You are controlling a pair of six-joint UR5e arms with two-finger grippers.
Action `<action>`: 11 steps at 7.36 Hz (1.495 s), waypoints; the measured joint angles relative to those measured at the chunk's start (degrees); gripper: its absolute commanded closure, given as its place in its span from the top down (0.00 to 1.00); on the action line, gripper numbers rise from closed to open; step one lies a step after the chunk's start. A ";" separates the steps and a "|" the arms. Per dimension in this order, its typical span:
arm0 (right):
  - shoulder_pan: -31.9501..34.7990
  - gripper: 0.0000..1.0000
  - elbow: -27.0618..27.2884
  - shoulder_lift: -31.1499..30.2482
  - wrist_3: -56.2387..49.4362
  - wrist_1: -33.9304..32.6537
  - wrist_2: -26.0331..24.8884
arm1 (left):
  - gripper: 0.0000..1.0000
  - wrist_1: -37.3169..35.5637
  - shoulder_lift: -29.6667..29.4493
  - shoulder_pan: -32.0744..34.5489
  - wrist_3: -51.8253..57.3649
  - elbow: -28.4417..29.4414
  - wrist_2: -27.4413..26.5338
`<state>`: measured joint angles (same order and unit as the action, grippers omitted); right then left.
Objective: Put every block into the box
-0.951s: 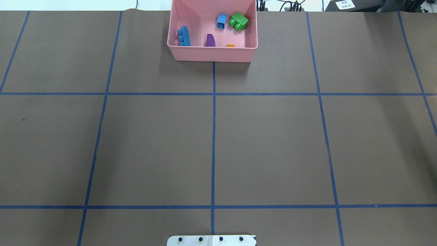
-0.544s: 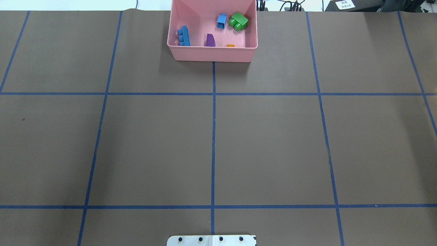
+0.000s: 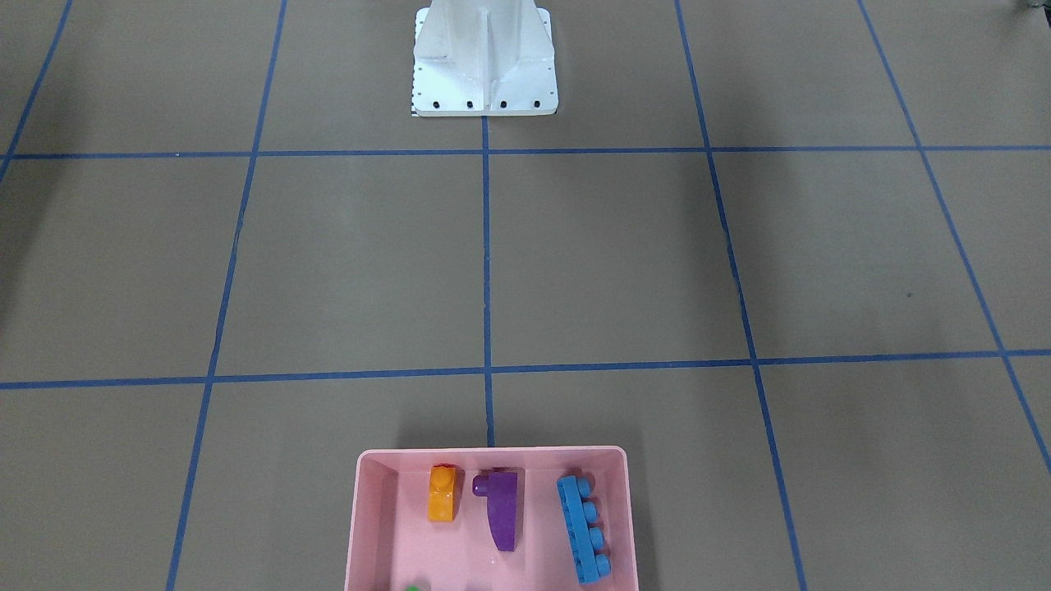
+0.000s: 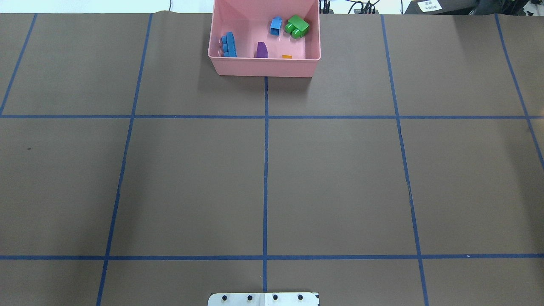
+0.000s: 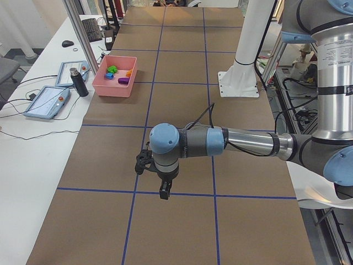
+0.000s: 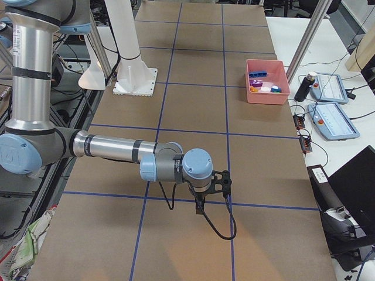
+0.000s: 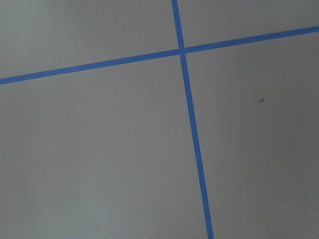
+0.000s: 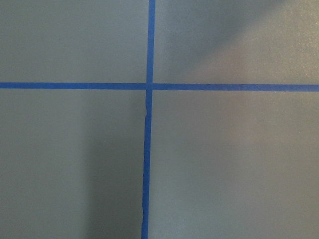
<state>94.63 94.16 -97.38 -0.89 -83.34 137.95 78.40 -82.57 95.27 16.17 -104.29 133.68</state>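
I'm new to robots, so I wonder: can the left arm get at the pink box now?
Probably yes: nothing stands between the left gripper and the pink box, and its top is open. It sits far across the table, so the stretch is uncertain.

Glossy plastic blocks (image 4: 297,26), smooth plastic box (image 4: 263,68) — matt brown paper (image 4: 340,178) underneath.

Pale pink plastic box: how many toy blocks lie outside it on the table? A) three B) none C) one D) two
B: the orange sloped block, purple sloped block, long blue brick, small blue brick and green block all lie inside the pink box; none shows on the brown table.
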 measured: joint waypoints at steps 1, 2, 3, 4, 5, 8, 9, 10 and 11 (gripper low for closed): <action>0.53 1.00 0.70 0.07 0.01 -0.08 0.08 | 1.00 0.00 -0.02 0.00 0.00 0.02 0.00; 0.92 1.00 1.57 0.06 0.01 -0.11 0.11 | 1.00 0.00 -0.06 0.00 0.00 0.03 0.00; 1.19 1.00 2.36 -0.01 0.01 -0.09 0.12 | 1.00 0.00 -0.12 0.00 0.00 0.02 0.00; 1.34 1.00 2.93 -0.04 0.05 -0.08 0.12 | 1.00 0.00 -0.15 0.00 0.00 -0.04 0.00; 1.39 1.00 3.50 0.00 0.21 -0.16 0.33 | 1.00 0.00 -0.16 -0.01 -0.09 -0.16 0.00; 1.43 1.00 4.65 0.13 1.19 -2.20 1.72 | 1.00 0.14 -0.35 -0.18 -5.23 -0.64 -0.10; 1.44 1.00 4.69 0.11 1.28 -2.76 1.98 | 1.00 0.79 -0.33 -0.39 -6.11 -0.43 -0.25; 1.44 1.00 4.70 -0.01 1.31 -3.01 2.30 | 1.00 1.89 -0.25 -0.72 -6.46 0.10 -0.31; 1.44 1.00 4.71 -0.18 1.32 -3.10 2.62 | 1.00 3.31 -0.21 -1.36 -6.55 1.31 -0.36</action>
<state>96.06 98.88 -97.55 0.43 -86.44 140.57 81.70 -82.79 93.92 9.62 -102.98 133.32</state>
